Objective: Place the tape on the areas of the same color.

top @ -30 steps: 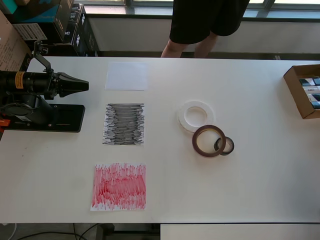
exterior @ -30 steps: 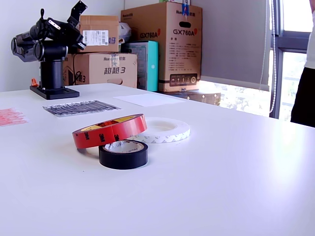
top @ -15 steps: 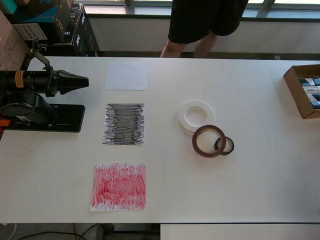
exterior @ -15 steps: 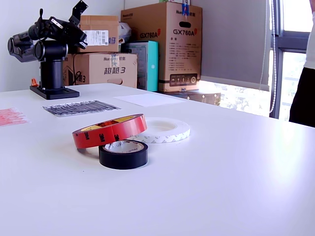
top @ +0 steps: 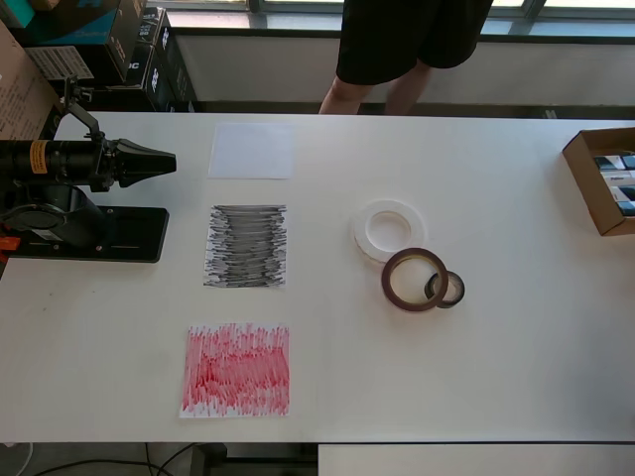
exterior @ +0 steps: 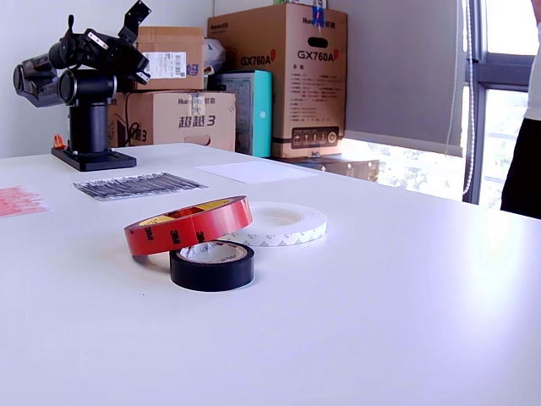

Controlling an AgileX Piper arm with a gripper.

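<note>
Three rolls of tape lie close together right of the table's middle: a white ring (top: 389, 230) (exterior: 275, 223), a reddish-brown ring (top: 415, 279) (exterior: 190, 223) that leans tilted on a small black ring (top: 445, 289) (exterior: 212, 265). Three sheets lie in a column further left in the overhead view: plain white (top: 251, 150) (exterior: 258, 172), black-scribbled (top: 246, 246) (exterior: 139, 185) and red-scribbled (top: 236, 369) (exterior: 17, 200). My gripper (top: 167, 164) (exterior: 135, 74) is folded back over the arm's base at the table's left end in the overhead view. It is shut, holds nothing and is far from the rolls.
The arm's black base plate (top: 119, 235) sits at the left edge in the overhead view. An open brown cardboard box (top: 605, 178) stands at the right edge. A person (top: 412, 45) stands behind the far side. Cartons (exterior: 279, 76) are stacked beyond the table.
The folded arm shifted slightly, its gripper nudging toward the far edge, then held still. The person shifted a little. The rolls and sheets stayed in place.
</note>
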